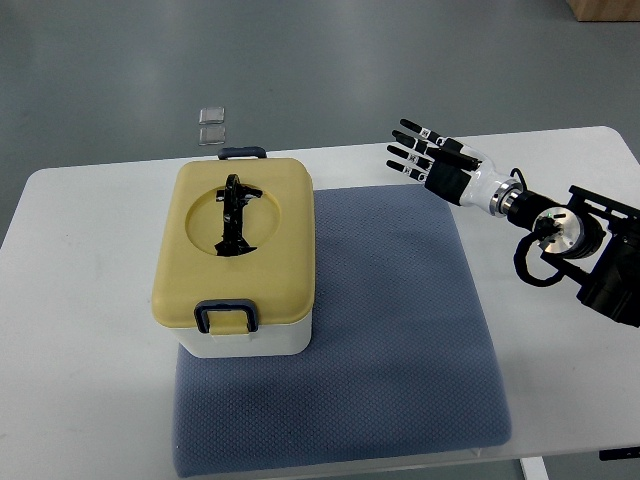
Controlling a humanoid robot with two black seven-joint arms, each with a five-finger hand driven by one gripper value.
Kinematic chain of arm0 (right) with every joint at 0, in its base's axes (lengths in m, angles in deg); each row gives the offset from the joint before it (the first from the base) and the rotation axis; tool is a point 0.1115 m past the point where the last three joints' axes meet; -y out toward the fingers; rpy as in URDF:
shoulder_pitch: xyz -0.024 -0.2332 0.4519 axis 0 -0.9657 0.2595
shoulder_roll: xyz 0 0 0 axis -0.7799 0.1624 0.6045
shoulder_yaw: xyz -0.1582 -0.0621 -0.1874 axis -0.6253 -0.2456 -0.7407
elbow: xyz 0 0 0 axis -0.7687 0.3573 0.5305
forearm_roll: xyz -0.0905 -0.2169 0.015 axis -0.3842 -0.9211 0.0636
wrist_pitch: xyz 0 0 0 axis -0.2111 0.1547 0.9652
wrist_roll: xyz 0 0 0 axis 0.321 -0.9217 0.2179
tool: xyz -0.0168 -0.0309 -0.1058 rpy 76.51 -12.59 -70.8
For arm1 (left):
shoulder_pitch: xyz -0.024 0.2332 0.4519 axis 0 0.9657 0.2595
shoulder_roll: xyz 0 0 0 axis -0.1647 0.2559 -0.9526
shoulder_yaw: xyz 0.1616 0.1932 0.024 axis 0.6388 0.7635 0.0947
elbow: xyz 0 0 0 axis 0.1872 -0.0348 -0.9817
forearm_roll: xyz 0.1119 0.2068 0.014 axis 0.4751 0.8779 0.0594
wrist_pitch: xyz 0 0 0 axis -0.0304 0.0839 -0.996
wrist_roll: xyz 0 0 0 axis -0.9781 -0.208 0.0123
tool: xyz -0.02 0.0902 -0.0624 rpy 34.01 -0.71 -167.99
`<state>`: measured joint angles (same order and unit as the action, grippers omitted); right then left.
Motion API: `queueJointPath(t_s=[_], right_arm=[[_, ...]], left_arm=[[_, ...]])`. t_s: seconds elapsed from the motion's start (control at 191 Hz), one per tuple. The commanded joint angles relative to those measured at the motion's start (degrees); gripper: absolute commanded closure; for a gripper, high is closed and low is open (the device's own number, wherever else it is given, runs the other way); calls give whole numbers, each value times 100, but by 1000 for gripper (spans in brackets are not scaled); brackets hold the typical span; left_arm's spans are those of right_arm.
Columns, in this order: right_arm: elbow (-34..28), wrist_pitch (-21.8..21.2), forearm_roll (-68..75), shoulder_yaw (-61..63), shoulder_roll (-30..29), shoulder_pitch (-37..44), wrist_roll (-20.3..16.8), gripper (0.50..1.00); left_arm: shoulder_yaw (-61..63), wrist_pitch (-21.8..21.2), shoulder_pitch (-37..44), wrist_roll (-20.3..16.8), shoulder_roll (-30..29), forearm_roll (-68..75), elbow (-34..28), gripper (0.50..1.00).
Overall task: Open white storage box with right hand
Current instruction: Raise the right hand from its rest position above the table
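A white storage box (250, 338) with a yellow lid (238, 243) stands on the left part of a blue-grey mat (400, 330). The lid is down. A black handle (234, 215) lies in its round recess, and dark latches sit at the near edge (227, 316) and far edge (243, 153). My right hand (420, 152) comes in from the right edge and hovers above the table's far side, to the right of the box and well apart from it. Its fingers are stretched out toward the left and hold nothing.
The white table (80, 330) carries the mat. Its far edge runs just behind the box and hand. Two small clear squares (211, 124) lie on the grey floor beyond the table. A brown box corner (605, 9) shows at the top right.
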<state>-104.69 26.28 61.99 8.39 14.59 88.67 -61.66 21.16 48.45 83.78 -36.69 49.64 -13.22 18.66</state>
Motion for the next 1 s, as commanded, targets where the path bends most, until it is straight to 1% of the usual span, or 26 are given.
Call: queueJointPath(t_s=[0.0, 0.294, 0.43, 0.661, 0.745, 0.813, 0.997], right_arm=[[72, -13, -3, 2, 6, -17, 1, 566], [186, 66, -55, -16, 33, 1, -7, 566], [274, 250, -328, -25, 68, 36, -7, 566], [283, 207, -873, -16, 129, 71, 37, 568], [274, 207, -952, -16, 120, 203, 168, 568], [274, 224, -969, -34, 129, 238, 177, 568], [274, 110, -1286, -42, 147, 528, 204, 568]], left_arm=[[0, 0, -1, -1, 0, 1, -8, 500], [27, -44, -10, -1, 0, 10, -43, 500], [27, -44, -10, -1, 0, 10, -60, 500], [27, -53, -10, -1, 0, 10, -60, 500], [35, -62, -10, -1, 0, 10, -60, 500], [35, -62, -10, -1, 0, 10, -60, 500], [35, -62, -10, -1, 0, 10, -60, 500]])
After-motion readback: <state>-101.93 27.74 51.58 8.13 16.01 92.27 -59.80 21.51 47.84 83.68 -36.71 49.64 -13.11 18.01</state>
